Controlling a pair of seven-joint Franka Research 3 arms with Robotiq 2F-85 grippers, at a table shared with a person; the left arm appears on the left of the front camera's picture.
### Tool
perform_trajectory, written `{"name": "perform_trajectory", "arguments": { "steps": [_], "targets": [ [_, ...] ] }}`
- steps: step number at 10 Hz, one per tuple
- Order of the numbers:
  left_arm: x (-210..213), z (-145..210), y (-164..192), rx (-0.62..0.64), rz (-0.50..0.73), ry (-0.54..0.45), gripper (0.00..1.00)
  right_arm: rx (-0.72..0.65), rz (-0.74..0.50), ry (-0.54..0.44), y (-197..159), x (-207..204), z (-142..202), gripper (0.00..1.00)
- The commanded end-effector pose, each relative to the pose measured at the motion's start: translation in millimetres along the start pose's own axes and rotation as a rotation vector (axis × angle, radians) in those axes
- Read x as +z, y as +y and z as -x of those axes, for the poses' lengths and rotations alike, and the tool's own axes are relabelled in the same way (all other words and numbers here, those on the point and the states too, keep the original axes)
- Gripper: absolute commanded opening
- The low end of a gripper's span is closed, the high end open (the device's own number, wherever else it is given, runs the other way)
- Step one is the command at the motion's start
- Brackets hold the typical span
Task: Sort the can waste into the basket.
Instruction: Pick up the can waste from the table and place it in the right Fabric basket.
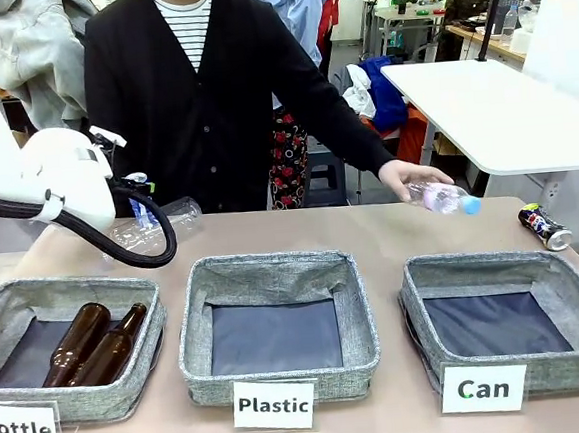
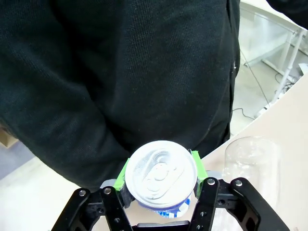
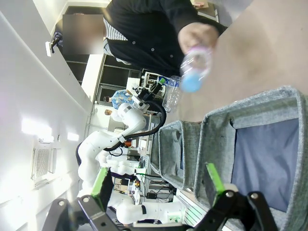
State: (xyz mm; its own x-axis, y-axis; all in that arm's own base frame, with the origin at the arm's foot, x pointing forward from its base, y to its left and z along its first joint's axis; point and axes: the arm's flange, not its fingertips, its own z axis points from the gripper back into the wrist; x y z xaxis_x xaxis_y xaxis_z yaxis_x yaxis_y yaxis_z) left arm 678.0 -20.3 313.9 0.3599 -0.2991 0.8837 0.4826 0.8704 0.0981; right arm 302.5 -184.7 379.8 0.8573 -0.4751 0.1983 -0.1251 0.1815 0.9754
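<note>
Left wrist view: blue-white can (image 2: 161,169) clamped btwn left pincer (image 2: 160,179) pads.

Shiny bare metal lid on blue-white can (image 2: 161,173); coarse grey woven cloth basket (image 1: 572,367); glossy clear plastic bottle (image 1: 438,197).

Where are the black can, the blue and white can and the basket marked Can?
black can (image 1: 544,228): front view, middle of its side.
blue and white can (image 2: 161,174): left wrist view, its silver top.
basket marked Can (image 1: 494,261): front view, its far rim.
</note>
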Motion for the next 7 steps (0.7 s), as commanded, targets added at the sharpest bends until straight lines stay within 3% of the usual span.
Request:
{"name": "perform_trajectory", "arguments": {
  "steps": [1, 3, 7],
  "targets": [
    [11, 0, 0, -0.022, -0.018, -0.049, 0.0, 0.017, -0.011, -0.007, 1, -1, 0, 1.0],
    [58, -10, 9, -0.025, 0.125, -0.116, 0.0, 0.017, -0.011, -0.007, 1, -1, 0, 1.0],
    [207, -34, 41, -0.159, 0.458, -0.173, 0.0, 0.017, -0.011, -0.007, 1, -1, 0, 1.0]
  ]
}}
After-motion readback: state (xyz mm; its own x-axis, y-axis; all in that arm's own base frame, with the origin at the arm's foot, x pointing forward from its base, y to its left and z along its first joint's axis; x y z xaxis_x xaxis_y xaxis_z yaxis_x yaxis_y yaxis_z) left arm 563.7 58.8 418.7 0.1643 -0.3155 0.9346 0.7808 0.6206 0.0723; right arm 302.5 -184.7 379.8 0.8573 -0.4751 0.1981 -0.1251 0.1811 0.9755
